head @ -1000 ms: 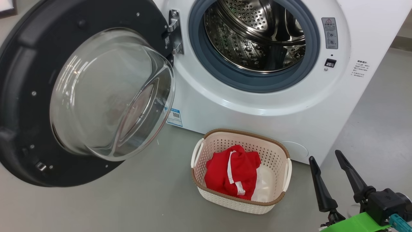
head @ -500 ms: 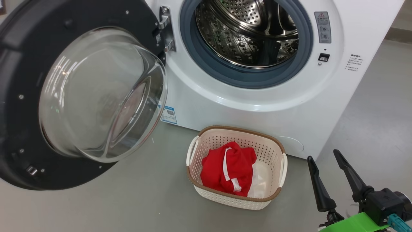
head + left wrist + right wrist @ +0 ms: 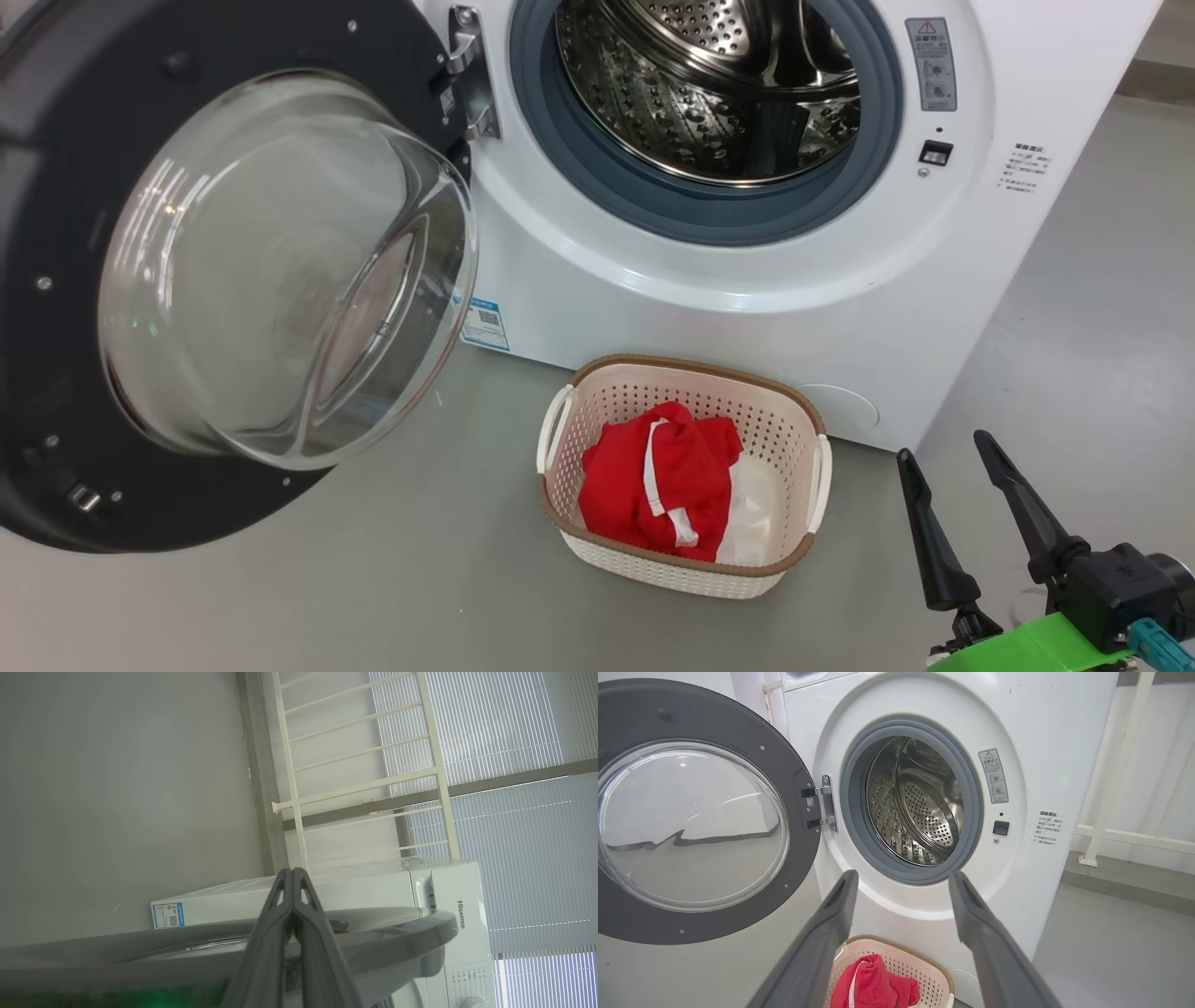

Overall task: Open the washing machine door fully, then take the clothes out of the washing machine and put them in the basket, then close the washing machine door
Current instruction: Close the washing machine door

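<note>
Clothes [image 3: 658, 490] in basket [image 3: 597, 381]; right gripper [image 3: 942, 445] wide

the head camera has moved slightly; the washing machine [image 3: 653, 308] and basket [image 3: 672, 571] now sit higher in view.

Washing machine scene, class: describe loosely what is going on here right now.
A washing machine is being unloaded. The door stands wide open, the drum looks empty, and the red and white clothes lie in the basket on the floor. The right fingers are open, holding nothing; the left fingers are shut, near the door. Closing the door is what remains.
</note>
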